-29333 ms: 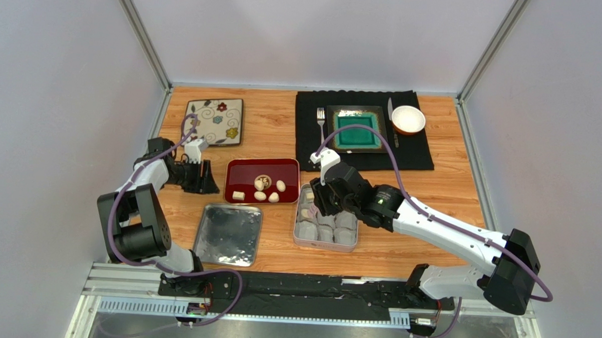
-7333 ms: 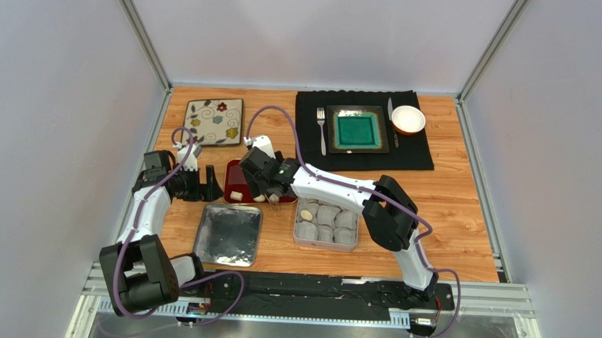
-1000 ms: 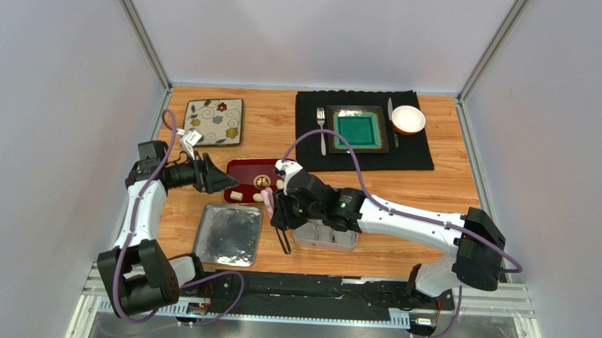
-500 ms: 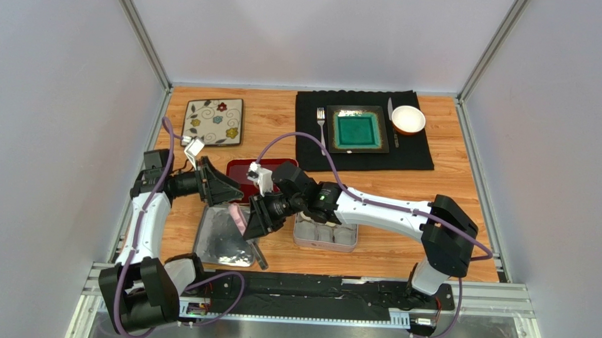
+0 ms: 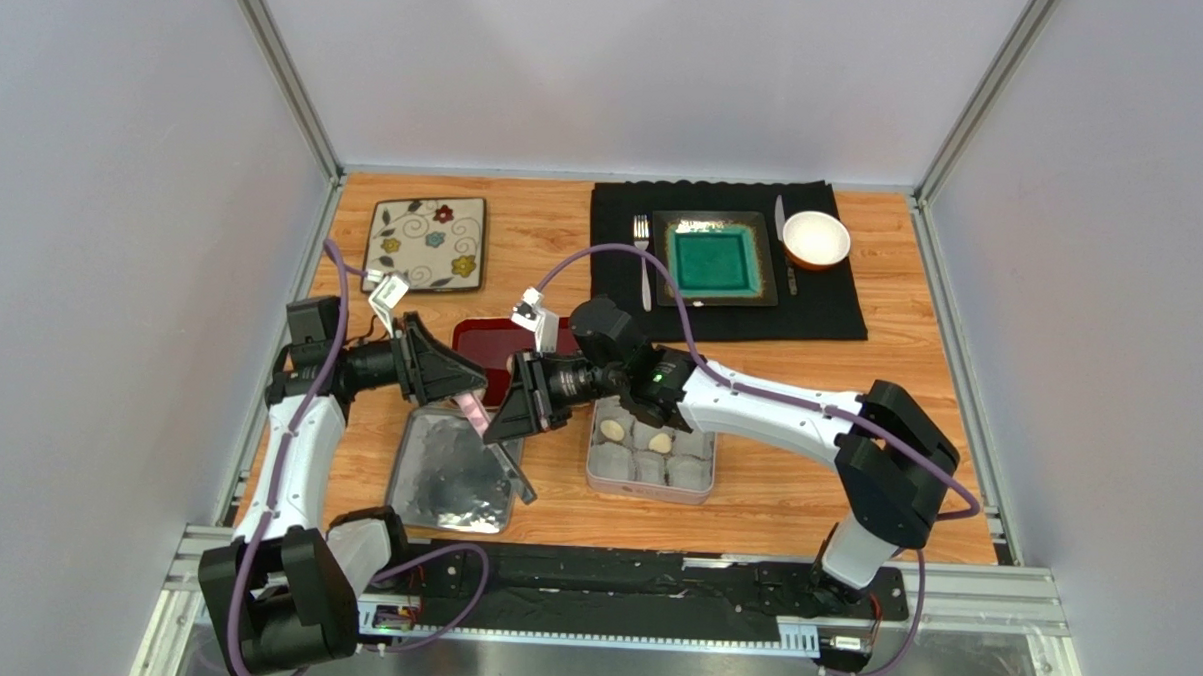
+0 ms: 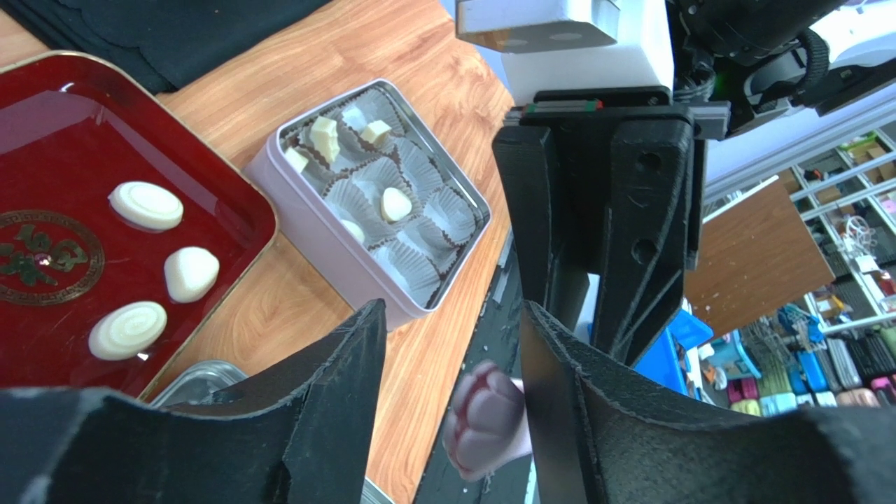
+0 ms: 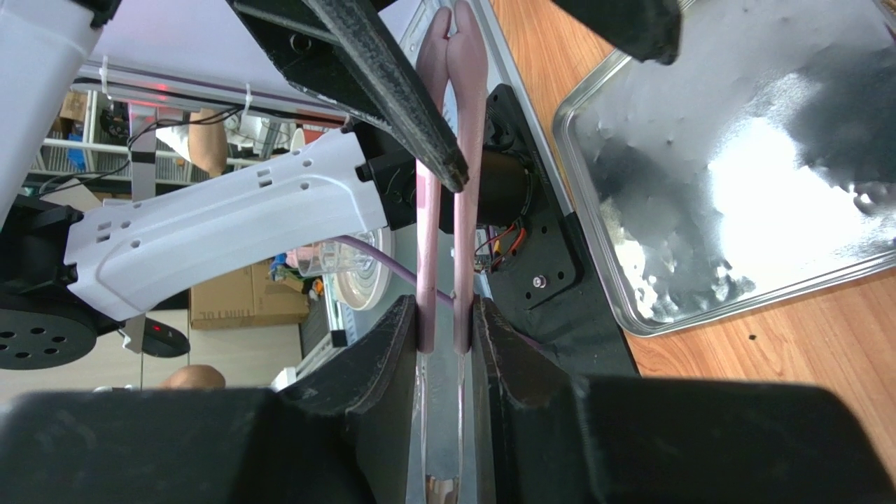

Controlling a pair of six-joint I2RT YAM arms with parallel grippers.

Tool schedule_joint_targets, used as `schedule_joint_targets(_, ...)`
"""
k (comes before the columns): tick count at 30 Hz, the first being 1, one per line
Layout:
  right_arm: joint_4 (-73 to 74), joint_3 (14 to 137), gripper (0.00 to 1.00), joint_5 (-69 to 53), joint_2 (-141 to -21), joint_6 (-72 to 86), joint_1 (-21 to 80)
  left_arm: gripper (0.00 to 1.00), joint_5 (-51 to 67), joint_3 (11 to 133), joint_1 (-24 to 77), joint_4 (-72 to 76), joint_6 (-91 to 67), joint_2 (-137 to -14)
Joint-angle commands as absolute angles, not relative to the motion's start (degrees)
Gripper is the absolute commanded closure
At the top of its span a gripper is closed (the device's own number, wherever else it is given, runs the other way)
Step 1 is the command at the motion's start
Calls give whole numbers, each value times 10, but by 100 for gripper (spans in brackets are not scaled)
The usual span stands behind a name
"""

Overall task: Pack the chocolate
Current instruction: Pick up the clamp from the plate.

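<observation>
While spread around the pink tongs' (image 6: 484,425) tip, unclamped: left gripper (image 6: 452,326), by the steel tray (image 5: 445,475). In red tray (image 6: 63,126): three chocolates (image 6: 145,205). Clamped tight on the pink tongs' middle: right gripper (image 7: 442,326). In lilac tin (image 6: 316,221), among paper cups (image 6: 447,210): several more chocolates.

The tray (image 6: 63,116) looks glossy (lacquer-like), the chocolate (image 6: 145,205) smooth, the pan (image 7: 757,158) metal.

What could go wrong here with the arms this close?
The pink tongs sit only by one end between the left fingers, which look not yet closed. If the right fingers let go now, the tongs could drop onto the silver tray. The two sets of fingers nearly touch, so they might collide.
</observation>
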State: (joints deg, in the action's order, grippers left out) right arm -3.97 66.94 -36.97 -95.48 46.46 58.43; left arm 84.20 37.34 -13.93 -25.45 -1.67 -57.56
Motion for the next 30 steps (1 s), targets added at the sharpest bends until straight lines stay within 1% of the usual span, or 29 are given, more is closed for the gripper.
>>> schedule_joint_targets(1,-98,659,81,-373,-938,489,567,43,1011,360,-137,-186,-74,-560)
schedule_joint_targets(8,-119,628,83,-355,-912,515,536,48,1011,341,-136,-117,-129,-550)
schedule_joint_targets(14,-156,609,83,-360,-906,537,525,50,1011,340,-136,-121,-123,-550)
schedule_joint_targets(17,-166,607,83,-360,-910,543,525,59,1012,338,-137,-124,-123,-548)
schedule_joint_targets(18,-169,607,82,-359,-911,544,524,68,1011,336,-136,-123,-123,-547)
schedule_joint_targets(20,-179,607,82,-357,-914,553,523,76,1011,331,-137,-115,-129,-540)
schedule_joint_targets(21,-185,607,82,-358,-915,556,523,85,1011,330,-136,-112,-132,-538)
schedule_joint_targets(22,-192,608,82,-360,-918,562,523,88,1011,329,-137,-106,-135,-535)
schedule_joint_targets(24,-206,609,82,-366,-925,576,522,94,1011,328,-136,-106,-135,-533)
schedule_joint_targets(30,-240,596,82,-367,-934,600,518,98,1011,321,-137,-108,-136,-533)
